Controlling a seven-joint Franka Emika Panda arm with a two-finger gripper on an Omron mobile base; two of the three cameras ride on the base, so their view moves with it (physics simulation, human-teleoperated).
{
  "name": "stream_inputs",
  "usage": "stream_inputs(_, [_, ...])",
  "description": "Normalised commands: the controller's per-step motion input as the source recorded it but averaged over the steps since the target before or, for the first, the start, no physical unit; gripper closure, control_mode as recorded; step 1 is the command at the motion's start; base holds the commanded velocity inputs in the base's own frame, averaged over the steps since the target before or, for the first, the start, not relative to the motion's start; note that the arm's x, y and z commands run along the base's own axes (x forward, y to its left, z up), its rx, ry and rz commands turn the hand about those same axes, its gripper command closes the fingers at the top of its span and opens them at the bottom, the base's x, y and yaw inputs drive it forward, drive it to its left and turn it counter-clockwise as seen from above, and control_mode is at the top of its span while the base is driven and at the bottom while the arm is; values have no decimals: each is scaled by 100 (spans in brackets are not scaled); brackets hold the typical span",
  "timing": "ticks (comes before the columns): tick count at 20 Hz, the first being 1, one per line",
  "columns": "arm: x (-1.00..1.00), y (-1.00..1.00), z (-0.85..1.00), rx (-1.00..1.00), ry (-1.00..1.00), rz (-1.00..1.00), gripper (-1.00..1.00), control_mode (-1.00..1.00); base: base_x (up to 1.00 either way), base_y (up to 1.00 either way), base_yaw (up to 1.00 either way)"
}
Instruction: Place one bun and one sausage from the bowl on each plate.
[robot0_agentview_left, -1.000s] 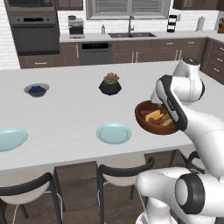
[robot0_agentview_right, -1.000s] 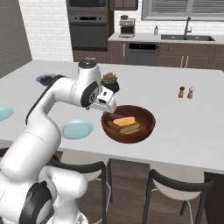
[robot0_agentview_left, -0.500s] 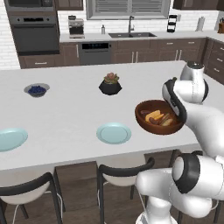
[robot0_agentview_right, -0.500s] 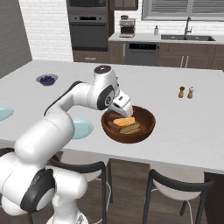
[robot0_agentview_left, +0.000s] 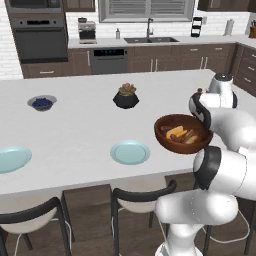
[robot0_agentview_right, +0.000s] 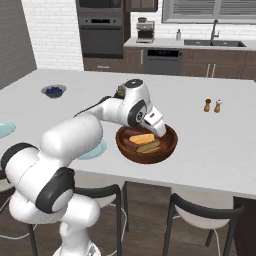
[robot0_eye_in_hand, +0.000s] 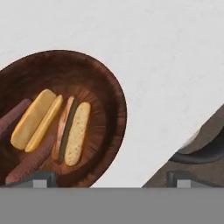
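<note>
While held wide and empty, the gripper (robot0_agentview_right: 159, 128) is seen at the bowl's (robot0_agentview_right: 165, 150) far rim. Two buns (robot0_eye_in_hand: 36, 119) and two sausages (robot0_eye_in_hand: 30, 162) are kept inside the bowl on the counter (robot0_agentview_left: 75, 130); both plates (robot0_agentview_left: 129, 152) are bare.

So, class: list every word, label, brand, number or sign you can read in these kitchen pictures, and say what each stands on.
None can be read.
The wooden bowl, the buns and the plates are plain.
The two shakers and the coffee machine are too small to show any label.
</note>
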Motion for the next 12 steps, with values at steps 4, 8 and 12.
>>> stream_inputs(4, [33, 50, -37, 5, 9, 7, -100, -100, 0, 0, 0])
stream_inputs(8, [53, 31, -11, 3, 25, 1, -100, -100, 0, 0, 0])
stream_inputs(12, [61, 3, -21, 11, 22, 0, -100, -100, 0, 0, 0])
